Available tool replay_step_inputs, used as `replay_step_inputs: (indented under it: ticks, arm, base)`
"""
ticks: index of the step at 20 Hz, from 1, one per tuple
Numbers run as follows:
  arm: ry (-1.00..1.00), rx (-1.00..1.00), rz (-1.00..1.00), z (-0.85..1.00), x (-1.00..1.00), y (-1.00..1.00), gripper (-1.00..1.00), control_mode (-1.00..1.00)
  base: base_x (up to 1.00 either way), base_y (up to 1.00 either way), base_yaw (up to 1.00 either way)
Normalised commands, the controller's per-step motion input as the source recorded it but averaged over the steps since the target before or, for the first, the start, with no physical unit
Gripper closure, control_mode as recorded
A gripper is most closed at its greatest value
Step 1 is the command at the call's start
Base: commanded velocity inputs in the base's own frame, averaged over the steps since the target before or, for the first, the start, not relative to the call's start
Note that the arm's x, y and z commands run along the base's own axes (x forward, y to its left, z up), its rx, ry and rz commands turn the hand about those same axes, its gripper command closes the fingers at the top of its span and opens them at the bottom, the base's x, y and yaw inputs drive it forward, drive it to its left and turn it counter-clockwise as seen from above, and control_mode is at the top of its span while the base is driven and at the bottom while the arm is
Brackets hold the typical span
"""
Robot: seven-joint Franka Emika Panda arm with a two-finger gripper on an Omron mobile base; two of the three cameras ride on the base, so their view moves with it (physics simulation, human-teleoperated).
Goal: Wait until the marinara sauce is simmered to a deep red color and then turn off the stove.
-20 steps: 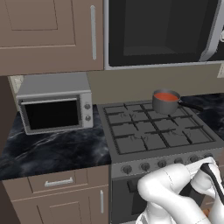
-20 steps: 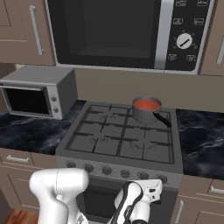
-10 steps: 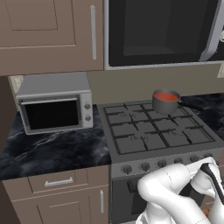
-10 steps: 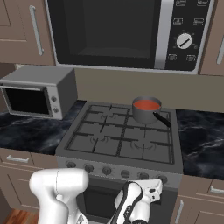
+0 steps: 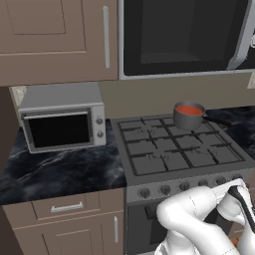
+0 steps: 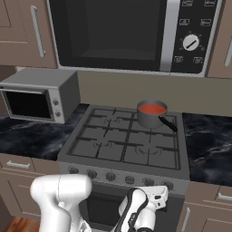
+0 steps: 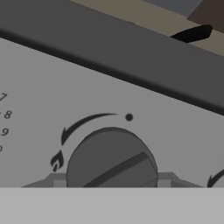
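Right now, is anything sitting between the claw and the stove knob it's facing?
Nothing visible. In the hand view the round dark grey knob on the stove's grey front panel sits straight ahead, unobstructed.

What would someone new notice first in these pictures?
The red sauce in a grey saucepan on the stove's back right burner draws the eye. Above hangs a big black microwave, with a silver toaster oven on the counter at left. Up close, one stove knob looms.
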Motion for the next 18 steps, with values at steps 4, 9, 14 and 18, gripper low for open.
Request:
replay_step_inputs:
  ticks: [4,9,14,18]
  arm:
    - [0.0,0.0,0.0,0.0,0.0,0.0,1.0,-1.0]
    - [0.0,0.0,0.0,0.0,0.0,0.0,1.0,-1.0]
    - [0.0,0.0,0.0,0.0,0.0,0.0,1.0,-1.0]
    - [0.0,0.0,0.0,0.0,0.0,0.0,1.0,-1.0]
  base:
    - [0.0,0.0,0.0]
    - [0.0,0.0,0.0]
    - [0.0,0.0,0.0]
    - [0.0,0.0,0.0]
